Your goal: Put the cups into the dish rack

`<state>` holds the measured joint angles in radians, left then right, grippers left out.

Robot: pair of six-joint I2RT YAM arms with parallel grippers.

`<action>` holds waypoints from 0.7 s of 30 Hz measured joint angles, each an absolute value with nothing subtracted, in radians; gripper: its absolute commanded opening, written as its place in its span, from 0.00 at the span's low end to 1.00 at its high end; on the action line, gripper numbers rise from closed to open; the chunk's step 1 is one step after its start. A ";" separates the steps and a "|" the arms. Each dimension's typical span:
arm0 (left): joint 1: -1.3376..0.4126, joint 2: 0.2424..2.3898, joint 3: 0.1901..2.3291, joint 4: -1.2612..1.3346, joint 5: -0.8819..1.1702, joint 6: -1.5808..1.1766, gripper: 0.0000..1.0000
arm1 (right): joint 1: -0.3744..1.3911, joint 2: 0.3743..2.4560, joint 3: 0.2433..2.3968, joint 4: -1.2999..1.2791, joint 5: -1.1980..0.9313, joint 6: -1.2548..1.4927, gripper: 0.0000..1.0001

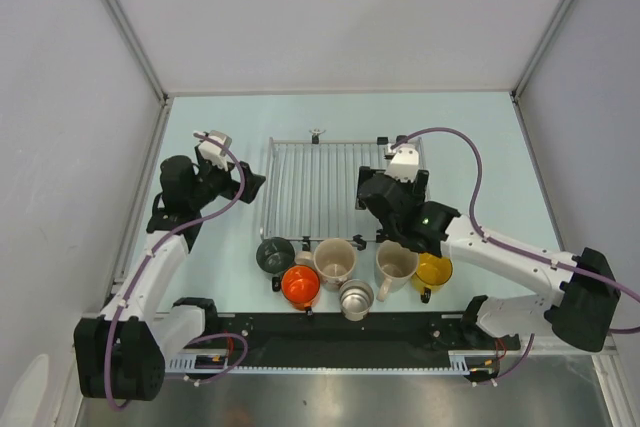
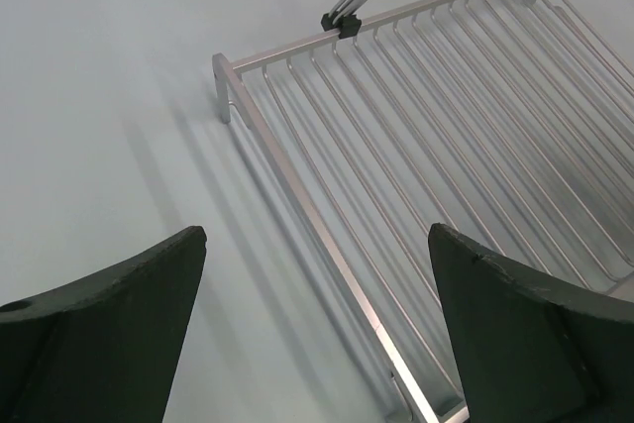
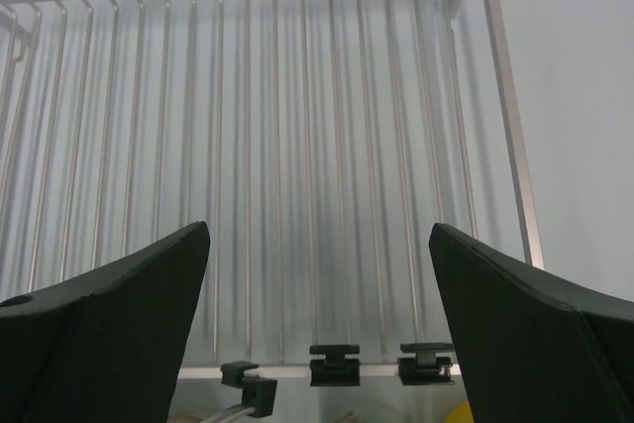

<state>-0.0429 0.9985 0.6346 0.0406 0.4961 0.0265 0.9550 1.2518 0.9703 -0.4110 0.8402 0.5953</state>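
Over rack (image 1: 315, 187), right gripper (image 3: 318, 233): spread, empty.
Beside rack, left gripper (image 2: 317, 237): spread, empty.
Advice: descend on near cups (image 1: 396, 262); pinch one wall, handle clear.

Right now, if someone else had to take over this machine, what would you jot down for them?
Both open and empty: left end effector beside the left rail of the dish rack, right end effector above its right part.
All six cups sit on the table along the rack's near edge: dark grey-green cup, orange cup, left cream cup, steel cup, right cream cup, yellow cup.
Done: nothing; the rack holds no cups.
Left: load all six.
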 measured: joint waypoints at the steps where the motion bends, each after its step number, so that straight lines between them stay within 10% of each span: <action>1: -0.043 0.998 0.635 0.041 0.496 0.027 1.00 | 0.955 1.249 0.971 -0.408 0.828 0.591 0.97; 21: -0.043 0.973 0.635 0.038 0.480 0.036 1.00 | 1.201 1.376 1.183 -0.704 0.583 0.574 0.84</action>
<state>-0.0429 0.9726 0.6346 0.0380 0.4805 0.0357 1.2011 1.3758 1.1828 -0.7036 0.5831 0.5735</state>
